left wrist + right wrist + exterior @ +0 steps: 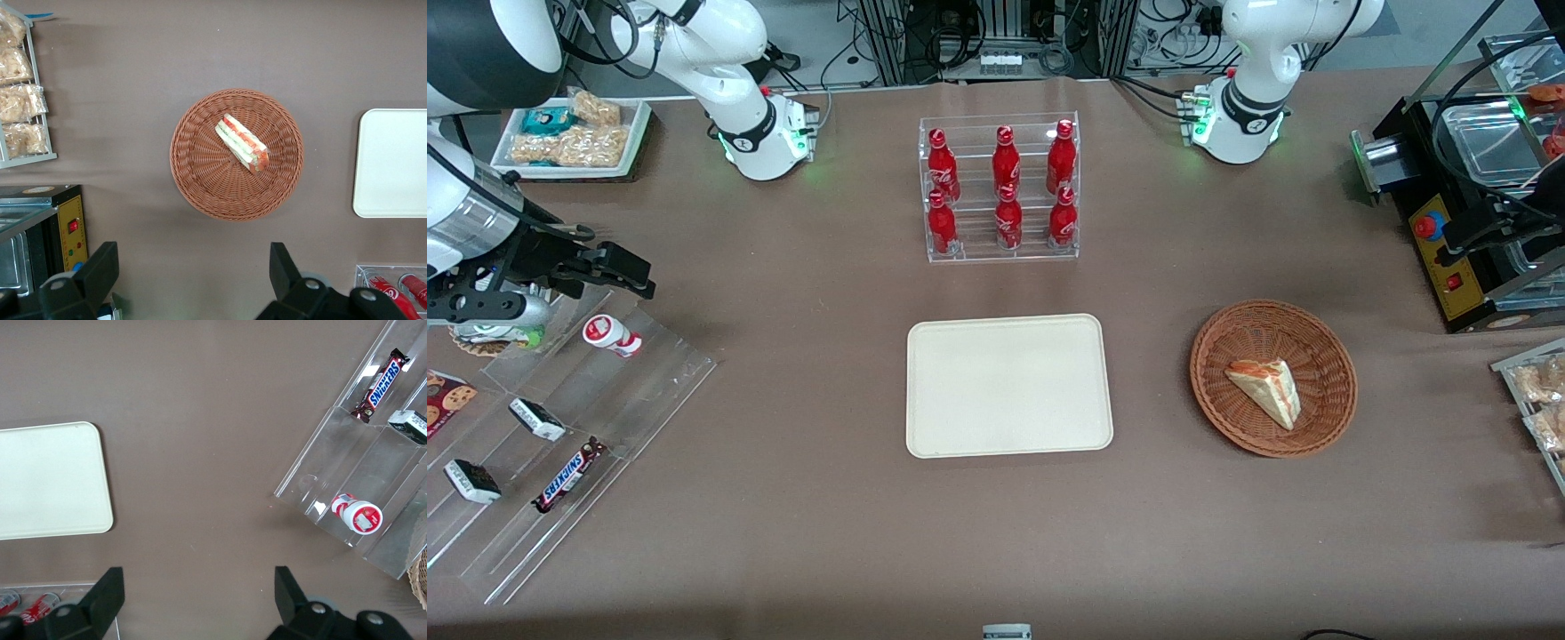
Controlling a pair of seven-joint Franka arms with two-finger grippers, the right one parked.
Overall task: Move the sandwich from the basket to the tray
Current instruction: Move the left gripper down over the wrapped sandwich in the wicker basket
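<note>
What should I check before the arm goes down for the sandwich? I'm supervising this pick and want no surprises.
1. Sandwich lies in the basket: ok.
2. Nothing else in the basket with it: ok.
3. Hand open, high above the table beside the basket: ok.
4. Hand centred over the sandwich: not ok, it is offset from it.
5. Tray bare, ready to receive: ok.
6. Whether the clear wrap will let the sandwich slip: cannot tell.

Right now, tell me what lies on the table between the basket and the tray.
Nothing: only bare brown tablecloth separates the basket holding the sandwich from the tray, as the front view shows. The open gripper hangs high above the table beside the basket.
</note>
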